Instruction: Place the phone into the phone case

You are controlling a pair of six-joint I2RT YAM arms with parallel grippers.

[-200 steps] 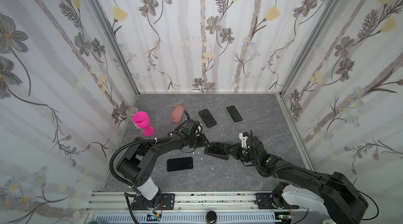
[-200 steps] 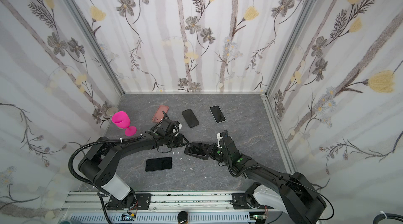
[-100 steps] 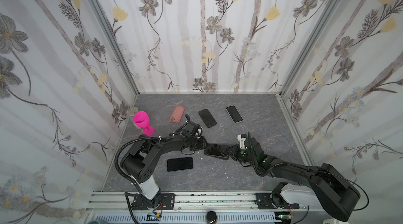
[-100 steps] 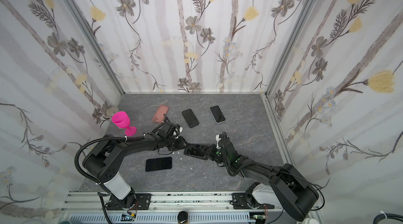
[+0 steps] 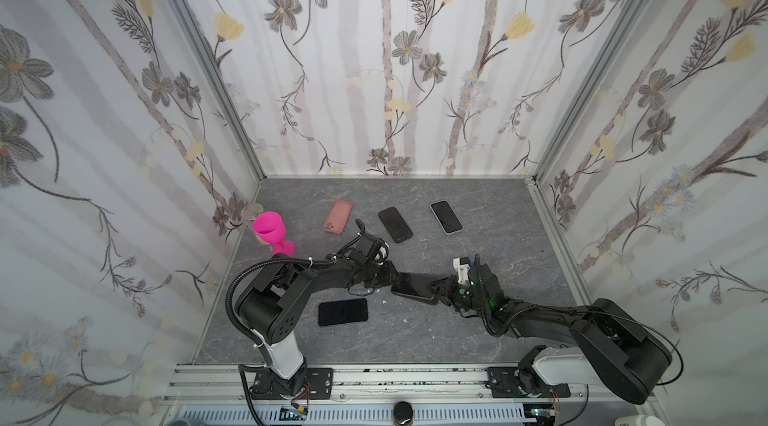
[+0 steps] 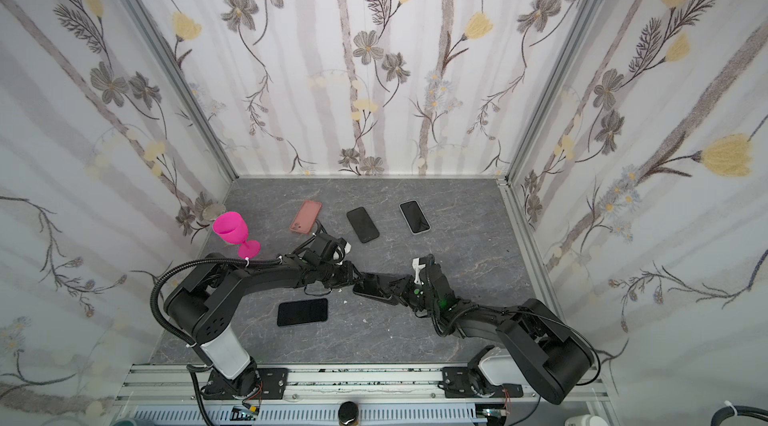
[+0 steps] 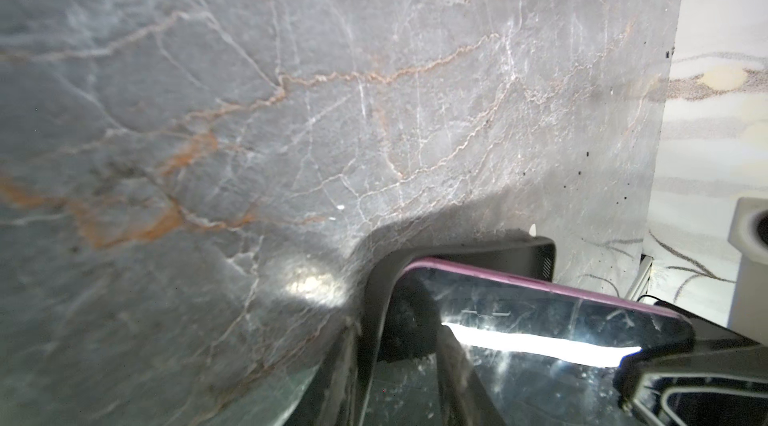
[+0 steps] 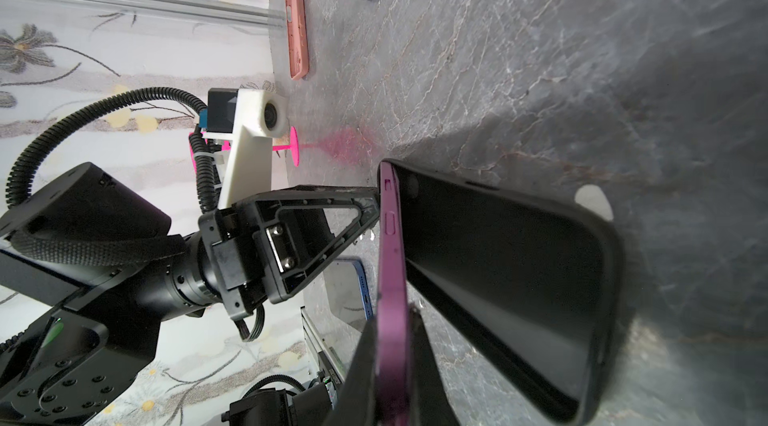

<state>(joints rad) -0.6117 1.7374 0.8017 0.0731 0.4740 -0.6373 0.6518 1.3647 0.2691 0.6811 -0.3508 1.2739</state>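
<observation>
In a top view my right gripper (image 5: 441, 290) clenches the stiff, likely slick purple-edged glass phone (image 5: 413, 281); left wrist: its end sits in the bendy black rubber case (image 7: 498, 251), best rim-held; right wrist: left gripper (image 8: 372, 206) grip unclear

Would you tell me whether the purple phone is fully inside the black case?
Only partly: the purple phone meets the black case at one end; the rest of the case angles away from it.
</observation>
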